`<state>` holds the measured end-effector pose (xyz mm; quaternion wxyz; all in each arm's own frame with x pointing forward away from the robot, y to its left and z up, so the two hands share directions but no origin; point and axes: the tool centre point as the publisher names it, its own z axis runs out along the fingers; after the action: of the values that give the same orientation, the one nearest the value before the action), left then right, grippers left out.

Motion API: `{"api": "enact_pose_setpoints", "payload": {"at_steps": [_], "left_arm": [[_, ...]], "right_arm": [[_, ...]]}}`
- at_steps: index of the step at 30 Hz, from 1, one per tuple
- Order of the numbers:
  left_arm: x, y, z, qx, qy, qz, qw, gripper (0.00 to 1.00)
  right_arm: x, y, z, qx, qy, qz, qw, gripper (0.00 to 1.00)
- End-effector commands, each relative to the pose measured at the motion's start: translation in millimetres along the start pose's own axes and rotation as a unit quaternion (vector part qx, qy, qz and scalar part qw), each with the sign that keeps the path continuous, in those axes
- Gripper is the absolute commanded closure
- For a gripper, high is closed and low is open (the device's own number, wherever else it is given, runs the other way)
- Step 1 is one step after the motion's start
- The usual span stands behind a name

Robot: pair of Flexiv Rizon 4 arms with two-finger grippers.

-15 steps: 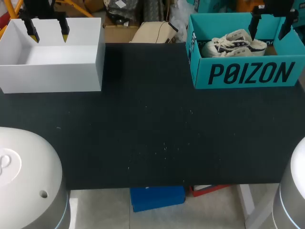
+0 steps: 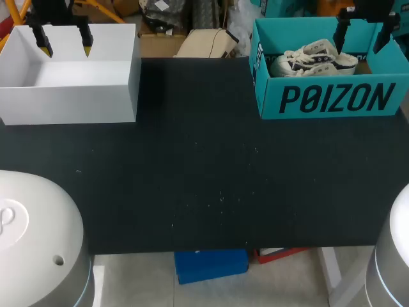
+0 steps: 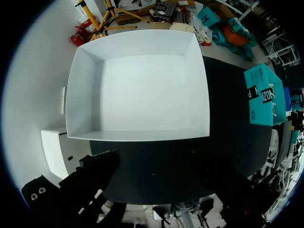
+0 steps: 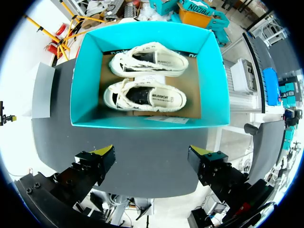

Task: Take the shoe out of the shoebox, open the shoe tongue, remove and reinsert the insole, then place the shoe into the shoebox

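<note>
Over the far-right shoebox my right gripper hangs, fingers apart, so I'd drop astride the nearer shoe at its collar; my left gripper, also spread, waits far left.

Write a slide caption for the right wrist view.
Right tool open, hovering above the teal shoebox with two white shoes lying side by side inside.

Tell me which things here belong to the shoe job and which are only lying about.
Belong to the job: teal shoebox; white shoe nearest the gripper; second white shoe beside it in the box; right gripper, open.
Only lying about: empty white box, under the open left gripper; black table.
</note>
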<state>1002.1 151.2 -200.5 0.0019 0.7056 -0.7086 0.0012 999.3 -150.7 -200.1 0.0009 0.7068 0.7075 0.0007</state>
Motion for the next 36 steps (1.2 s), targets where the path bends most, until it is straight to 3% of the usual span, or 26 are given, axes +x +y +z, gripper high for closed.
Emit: {"api": "enact_pose_setpoints", "payload": {"at_steps": [1,24,27,30,36], "left_arm": [[0.8,1,-1,-0.001,-0.002,-0.001,1.0,0.0],[0.8,1,-1,-0.001,-0.002,-0.001,1.0,0.0],[0.8,1,-1,-0.001,-0.002,-0.001,1.0,0.0],[0.8,1,-1,-0.001,-0.002,-0.001,1.0,0.0],[0.8,1,-1,-0.001,-0.002,-0.001,1.0,0.0]], "right_arm": [[0.2,0.1,0,0.0,0.0,0.0,1.0,0.0],[0.8,0.6,-1,-0.007,-0.001,-0.022,1.0,0.0],[3.7,0.4,-7,-0.026,0.006,-0.189,0.982,0.0],[-0.8,-8.1,-13,-0.043,-0.021,-0.397,0.916,0.0],[-0.8,-8.1,-13,-0.043,-0.021,-0.397,0.916,0.0]]}}
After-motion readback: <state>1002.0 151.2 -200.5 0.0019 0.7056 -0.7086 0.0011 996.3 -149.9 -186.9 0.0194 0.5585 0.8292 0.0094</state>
